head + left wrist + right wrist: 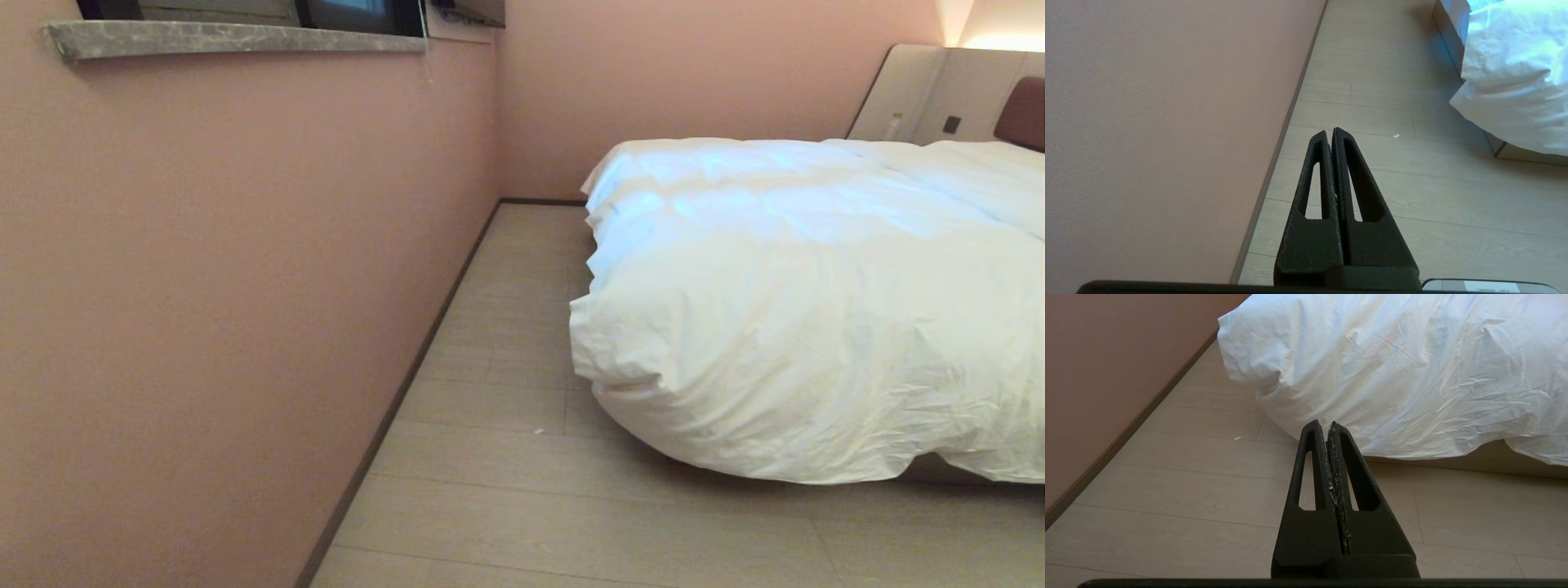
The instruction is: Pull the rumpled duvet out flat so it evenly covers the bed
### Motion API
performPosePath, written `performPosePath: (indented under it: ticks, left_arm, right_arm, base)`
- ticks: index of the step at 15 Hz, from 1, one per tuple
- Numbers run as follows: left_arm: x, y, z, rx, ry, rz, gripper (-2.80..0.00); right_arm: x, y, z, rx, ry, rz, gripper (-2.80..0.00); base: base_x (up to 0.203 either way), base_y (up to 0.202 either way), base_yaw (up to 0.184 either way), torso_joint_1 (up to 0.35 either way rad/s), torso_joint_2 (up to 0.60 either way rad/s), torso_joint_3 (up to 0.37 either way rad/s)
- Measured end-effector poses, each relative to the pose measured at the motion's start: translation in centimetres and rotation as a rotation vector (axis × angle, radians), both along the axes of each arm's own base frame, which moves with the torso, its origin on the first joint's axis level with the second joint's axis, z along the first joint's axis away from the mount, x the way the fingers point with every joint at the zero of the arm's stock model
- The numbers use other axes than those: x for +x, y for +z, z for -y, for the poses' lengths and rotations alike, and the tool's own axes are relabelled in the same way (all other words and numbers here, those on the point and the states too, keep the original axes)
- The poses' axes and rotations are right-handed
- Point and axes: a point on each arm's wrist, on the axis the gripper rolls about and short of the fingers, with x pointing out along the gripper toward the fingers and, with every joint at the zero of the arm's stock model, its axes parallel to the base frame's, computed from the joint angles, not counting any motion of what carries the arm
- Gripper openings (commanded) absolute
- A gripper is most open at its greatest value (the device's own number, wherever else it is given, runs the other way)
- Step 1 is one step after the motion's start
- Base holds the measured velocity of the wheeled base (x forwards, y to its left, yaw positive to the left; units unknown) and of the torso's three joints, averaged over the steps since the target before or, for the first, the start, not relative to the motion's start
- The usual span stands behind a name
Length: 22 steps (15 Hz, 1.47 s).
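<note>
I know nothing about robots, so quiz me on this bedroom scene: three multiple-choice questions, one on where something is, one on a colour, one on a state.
1. Where does the duvet hang at the near corner of the bed?
A. Folded at the headboard
B. Bulging over the edge towards the floor
C. Lying flat on the floor

2. What colour is the wall?
A. Dusty pink
B. Green
C. Dark blue

3. How are the fingers of the left gripper and right gripper?
A. Both wide open
B. Both shut, holding nothing
C. Both clamped on the duvet

Answers: 1 B, the puffy white corner overhangs the base. 2 A, pink shows in every view. 3 B, each pair is pressed together above bare floor.
</note>
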Motion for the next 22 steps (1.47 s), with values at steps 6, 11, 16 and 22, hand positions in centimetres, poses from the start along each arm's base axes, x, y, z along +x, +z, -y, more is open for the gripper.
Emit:
performPosePath:
  ticks: [6,11,16,22]
  left_arm:
    - [0.0,0.0,0.0,0.0,0.001,0.0,-2.8]
    - [0.0,0.0,0.0,0.0,0.001,0.0,-2.8]
    - [0.01,-0.04,0.0,0.002,0.001,-0.001,-2.8]
    - [0.01,-0.04,-0.01,0.003,0.003,-0.001,-2.8]
  right_arm:
    - [0.01,-0.02,0.0,0.003,-0.001,-0.001,-2.8]
    - [0.0,0.0,0.0,0.006,-0.001,0.0,-2.8]
    - [0.0,0.01,0.0,0.007,-0.001,0.001,-2.8]
    - [0.0,0.03,0.0,0.007,-0.001,0.002,-2.8]
  base:
    - [0.0,0.0,0.0,0.0,0.0,0.0]
    - [0.0,0.0,0.0,0.0,0.0,0.0]
    - [0.0,0.0,0.0,0.0,0.0,0.0]
    - [0.0,0.0,0.0,0.0,0.0,0.0]
